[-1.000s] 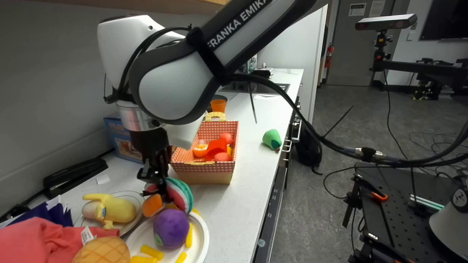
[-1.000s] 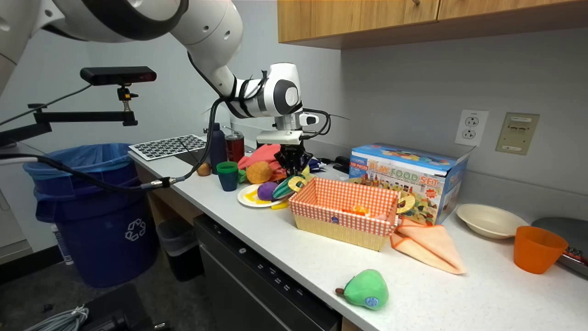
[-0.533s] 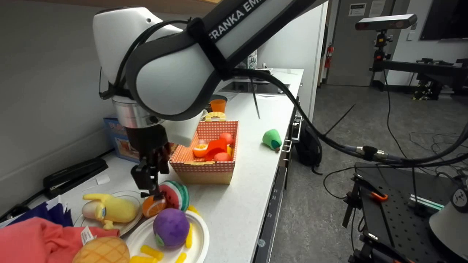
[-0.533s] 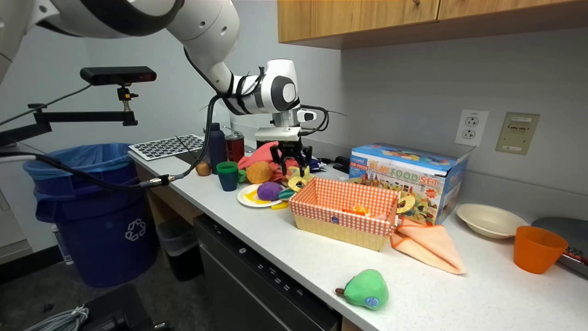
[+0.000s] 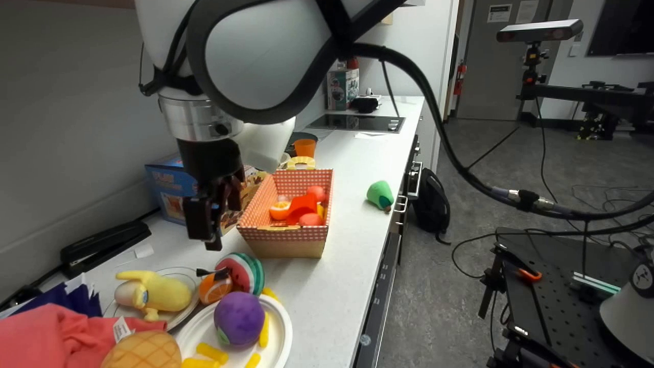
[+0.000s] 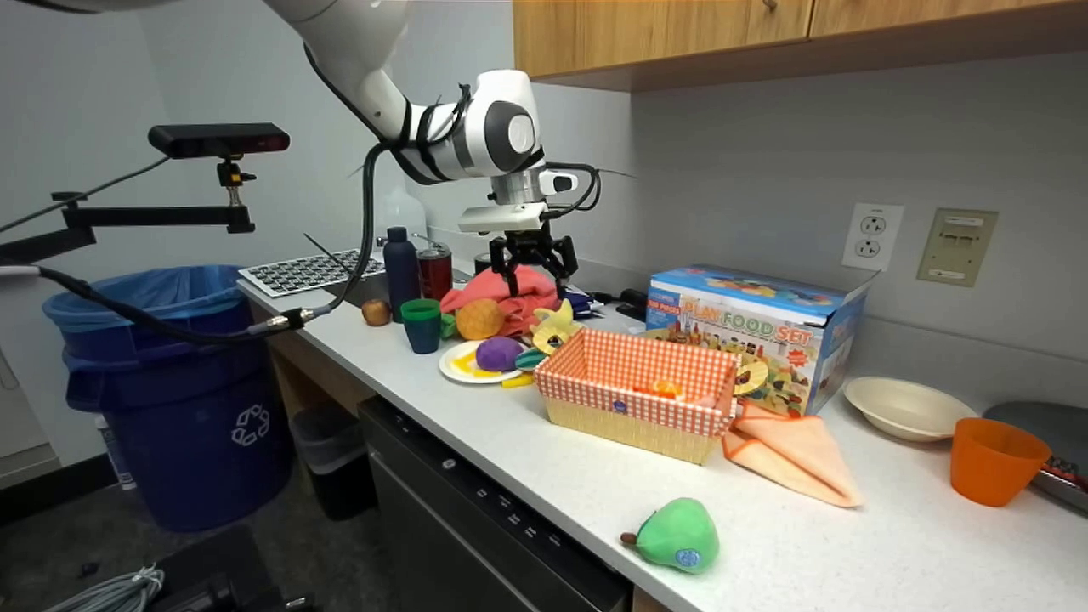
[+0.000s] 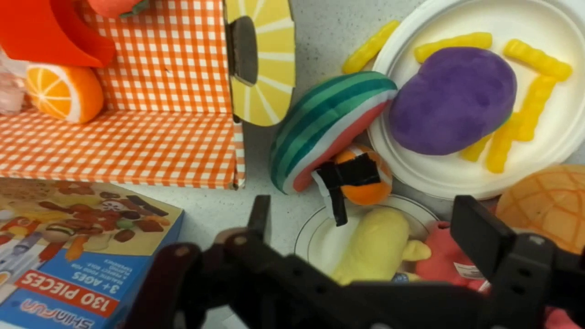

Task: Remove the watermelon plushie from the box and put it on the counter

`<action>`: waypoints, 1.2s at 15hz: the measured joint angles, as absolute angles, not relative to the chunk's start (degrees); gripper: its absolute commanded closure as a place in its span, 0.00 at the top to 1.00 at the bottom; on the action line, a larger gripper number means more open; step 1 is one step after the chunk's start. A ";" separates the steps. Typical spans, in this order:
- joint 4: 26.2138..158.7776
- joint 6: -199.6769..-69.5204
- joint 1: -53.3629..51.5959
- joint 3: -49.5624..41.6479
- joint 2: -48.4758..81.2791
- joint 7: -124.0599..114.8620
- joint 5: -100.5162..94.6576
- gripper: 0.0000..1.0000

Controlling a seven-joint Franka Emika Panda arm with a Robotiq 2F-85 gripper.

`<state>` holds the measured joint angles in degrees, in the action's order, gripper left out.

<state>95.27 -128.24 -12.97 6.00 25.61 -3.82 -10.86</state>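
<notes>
Higher than a moment ago, the tool (image 6: 537, 287) hangs with fingers (image 7: 260, 214) spread wide; below it, apart from them, the watermelon plushie (image 7: 325, 124) lies on the desk (image 6: 510, 429), the box (image 6: 612, 404) just beside.

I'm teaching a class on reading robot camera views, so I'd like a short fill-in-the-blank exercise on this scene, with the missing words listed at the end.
The striped plushie lying outside the box is a ____ slice.
The gripper holds nothing; its jaws stand ____.
The pear near the counter edge is coloured ____.
The box's inside is chequered orange-red and ____.

Missing words: watermelon; open; green; white.
</notes>
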 measured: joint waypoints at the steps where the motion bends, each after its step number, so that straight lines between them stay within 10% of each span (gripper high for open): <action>1: 96.47 -128.24 -12.87 5.48 24.35 -4.39 -10.88 1.00; 18: 113.12 -129.22 -7.63 1.65 8.25 -11.34 -10.80 1.00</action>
<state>113.12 -129.22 -7.63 1.65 8.25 -11.34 -10.80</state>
